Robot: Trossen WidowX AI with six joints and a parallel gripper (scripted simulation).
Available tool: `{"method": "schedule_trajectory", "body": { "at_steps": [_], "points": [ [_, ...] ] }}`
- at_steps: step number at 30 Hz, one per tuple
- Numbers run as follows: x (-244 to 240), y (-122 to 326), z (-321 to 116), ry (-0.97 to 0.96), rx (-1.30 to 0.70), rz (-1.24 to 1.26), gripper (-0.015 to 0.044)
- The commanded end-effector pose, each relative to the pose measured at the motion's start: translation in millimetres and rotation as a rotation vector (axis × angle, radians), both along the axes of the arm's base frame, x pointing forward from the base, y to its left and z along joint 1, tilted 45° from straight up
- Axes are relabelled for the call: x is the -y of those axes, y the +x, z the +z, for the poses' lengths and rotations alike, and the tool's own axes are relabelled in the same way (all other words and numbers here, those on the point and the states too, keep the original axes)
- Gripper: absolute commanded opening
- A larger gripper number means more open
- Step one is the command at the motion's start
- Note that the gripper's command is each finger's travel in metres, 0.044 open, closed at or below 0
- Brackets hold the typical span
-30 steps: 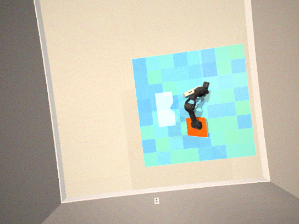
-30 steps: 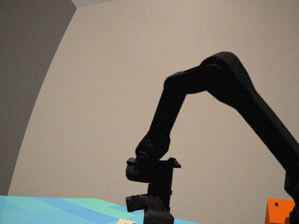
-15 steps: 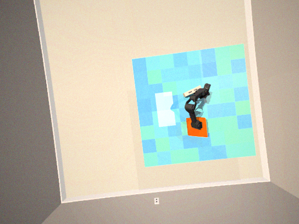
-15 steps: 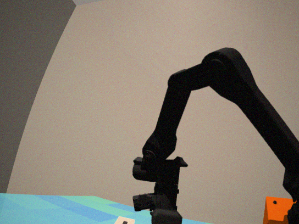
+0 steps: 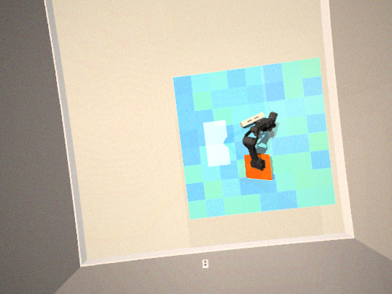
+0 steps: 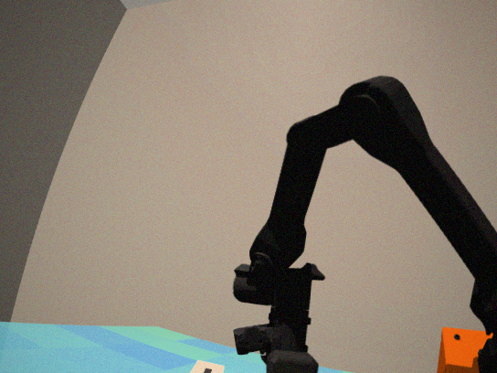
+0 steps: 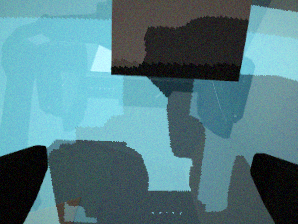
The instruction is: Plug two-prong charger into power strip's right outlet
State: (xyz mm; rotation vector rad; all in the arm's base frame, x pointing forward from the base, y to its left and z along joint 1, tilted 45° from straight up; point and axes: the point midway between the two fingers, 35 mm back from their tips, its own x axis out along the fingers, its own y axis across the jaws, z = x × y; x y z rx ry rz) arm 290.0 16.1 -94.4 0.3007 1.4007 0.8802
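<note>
The cream power strip [image 5: 260,115] [image 6: 218,367] lies on the mat close beside my gripper. Both of its dark outlets show in the top view, with nothing in them. A dark brown block [image 7: 127,30], which looks like the charger, is cut off by the top edge of the wrist view and lies partly in black shadow. Its prongs do not show. The charger is hidden from the top and exterior views. My gripper [image 7: 153,160] is open and empty, with the fingers wide apart at the lower sides of the wrist view. The block is above the space between the fingertips there, not between them.
The arm rises from an orange base plate [image 5: 266,174] [image 6: 461,349] on the blue-green patchwork mat [image 5: 313,184]. A white notched shape [image 5: 215,144] lies left of the arm in the top view. The arm's shadows cover much of the wrist view.
</note>
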Motion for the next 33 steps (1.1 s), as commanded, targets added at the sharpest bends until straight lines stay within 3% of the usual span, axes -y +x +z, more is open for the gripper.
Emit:
{"method": "schedule_trajectory", "body": {
  "at_steps": [1,9,33],
  "points": [
    [2,-5,-1,-0.003,0.001,0.001,0.0440],
    [50,18,57,0.208,0.396,-0.393,0.0440],
    [51,18,59,0.214,0.408,-0.401,0.0440]
  ]
}}
